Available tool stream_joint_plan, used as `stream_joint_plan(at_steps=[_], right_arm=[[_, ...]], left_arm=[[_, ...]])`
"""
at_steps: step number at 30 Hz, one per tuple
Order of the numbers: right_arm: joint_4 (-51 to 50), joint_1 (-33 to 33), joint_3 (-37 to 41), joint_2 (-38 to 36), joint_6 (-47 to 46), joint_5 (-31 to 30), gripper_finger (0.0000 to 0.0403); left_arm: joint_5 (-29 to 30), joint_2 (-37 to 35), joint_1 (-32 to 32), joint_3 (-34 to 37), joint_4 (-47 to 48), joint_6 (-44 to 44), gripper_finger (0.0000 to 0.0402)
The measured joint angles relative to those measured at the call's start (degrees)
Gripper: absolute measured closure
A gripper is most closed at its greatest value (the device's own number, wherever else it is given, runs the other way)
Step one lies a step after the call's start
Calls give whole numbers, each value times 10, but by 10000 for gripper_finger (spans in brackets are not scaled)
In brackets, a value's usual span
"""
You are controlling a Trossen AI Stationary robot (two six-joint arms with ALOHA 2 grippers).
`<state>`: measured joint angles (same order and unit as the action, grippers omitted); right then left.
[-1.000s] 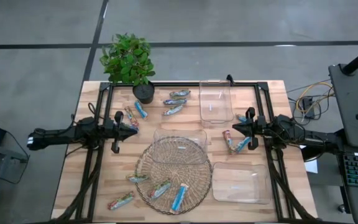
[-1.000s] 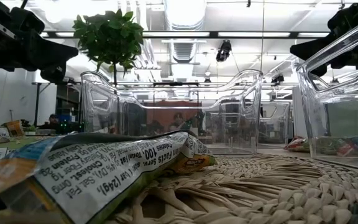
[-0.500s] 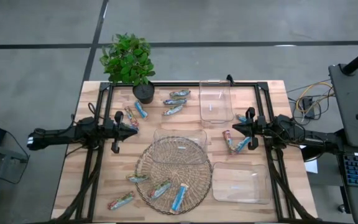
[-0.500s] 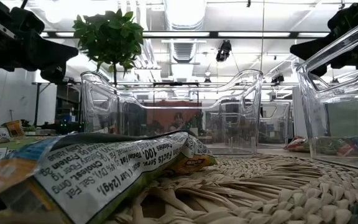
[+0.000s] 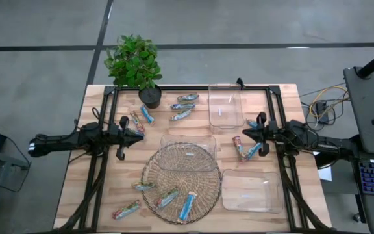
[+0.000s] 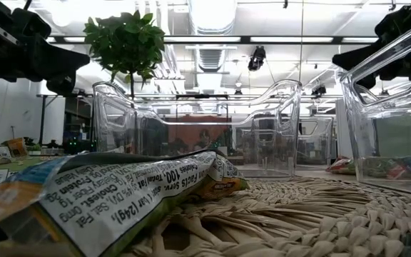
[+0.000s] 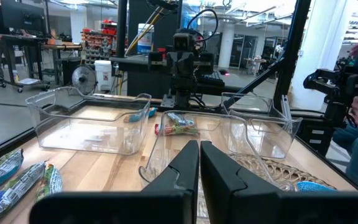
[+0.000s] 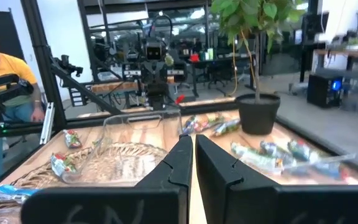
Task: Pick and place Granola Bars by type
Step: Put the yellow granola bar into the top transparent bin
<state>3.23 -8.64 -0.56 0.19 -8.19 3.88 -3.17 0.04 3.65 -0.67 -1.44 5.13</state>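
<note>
Potted plant (image 5: 135,65) at the table's far edge; three clear trays (image 5: 224,107), one apparently overlapping the wicker mat (image 5: 182,182).

In the low view the nearest granola bar (image 6: 105,196) is cut off by the left edge

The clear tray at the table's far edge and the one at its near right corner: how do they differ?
The far tray stands lengthwise away from the front edge and looks narrower; the near right tray lies crosswise and looks broader. The far tray stands clear of the wicker mat; the near right tray sits right beside it. Both are clear plastic and empty.
</note>
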Motion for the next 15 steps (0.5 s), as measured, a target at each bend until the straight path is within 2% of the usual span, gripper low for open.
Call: stream_joint_plan(at_steps=[5, 15], right_arm=[[-4, 0, 0, 0, -76, 0, 390], [-4, 0, 0, 0, -82, 0, 390]], left_arm=[[0, 0, 0, 0, 0, 0, 402], [0, 0, 0, 0, 0, 0, 402]])
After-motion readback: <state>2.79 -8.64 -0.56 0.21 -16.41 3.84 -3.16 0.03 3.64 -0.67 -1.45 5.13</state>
